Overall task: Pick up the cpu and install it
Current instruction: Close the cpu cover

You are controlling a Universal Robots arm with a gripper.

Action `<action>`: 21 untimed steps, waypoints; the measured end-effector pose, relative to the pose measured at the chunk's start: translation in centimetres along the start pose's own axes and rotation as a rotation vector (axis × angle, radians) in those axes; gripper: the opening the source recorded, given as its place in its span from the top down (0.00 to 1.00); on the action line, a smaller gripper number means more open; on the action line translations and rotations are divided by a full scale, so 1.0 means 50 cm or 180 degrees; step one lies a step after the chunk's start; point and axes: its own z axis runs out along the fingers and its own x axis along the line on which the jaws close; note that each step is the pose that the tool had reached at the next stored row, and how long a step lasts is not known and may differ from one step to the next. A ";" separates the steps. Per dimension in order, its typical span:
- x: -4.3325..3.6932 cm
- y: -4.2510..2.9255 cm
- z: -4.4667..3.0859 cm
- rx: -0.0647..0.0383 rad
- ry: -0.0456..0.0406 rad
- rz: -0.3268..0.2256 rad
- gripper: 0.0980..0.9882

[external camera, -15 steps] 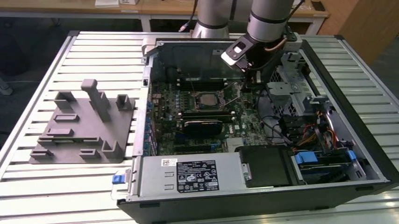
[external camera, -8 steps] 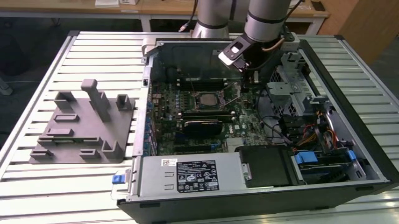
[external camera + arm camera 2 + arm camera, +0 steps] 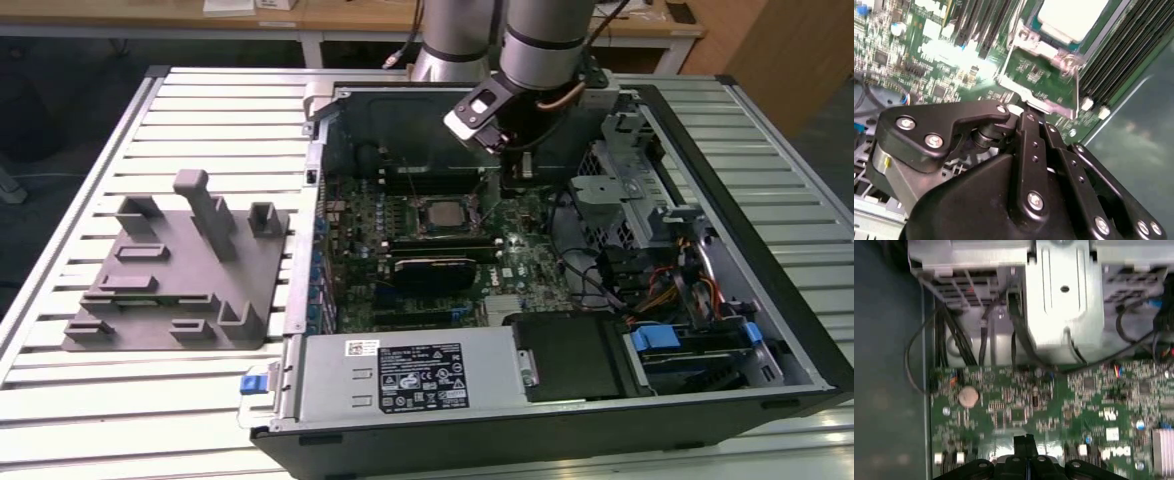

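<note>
The cpu [image 3: 1074, 17], a pale silvery square, lies flat in the metal-framed socket [image 3: 1046, 50] on the green motherboard; in the exterior view the cpu [image 3: 441, 212] sits mid-board inside the open computer case. My gripper [image 3: 518, 155] hangs above the board, beyond the socket and toward the exterior view's right, apart from the chip. In the first wrist view the gripper [image 3: 1026, 442] shows its two black fingertips pressed together with nothing between them. Black gripper linkage [image 3: 1029, 165] covers the near part of the second wrist view.
A grey fixture [image 3: 174, 265] with upright posts stands on the slatted table at the exterior view's left. The case [image 3: 787, 330] holds a power supply [image 3: 400, 375], drive cage [image 3: 641, 180], cables and memory slots [image 3: 1134, 55]. A coin cell [image 3: 968, 396] sits on the board.
</note>
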 end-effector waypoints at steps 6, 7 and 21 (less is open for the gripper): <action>-0.002 -0.050 -0.001 -0.0004 0.0008 0.0001 0.99; -0.002 -0.054 -0.001 -0.0004 0.0007 0.0000 0.99; -0.004 -0.084 0.001 -0.0004 0.0007 0.0000 0.99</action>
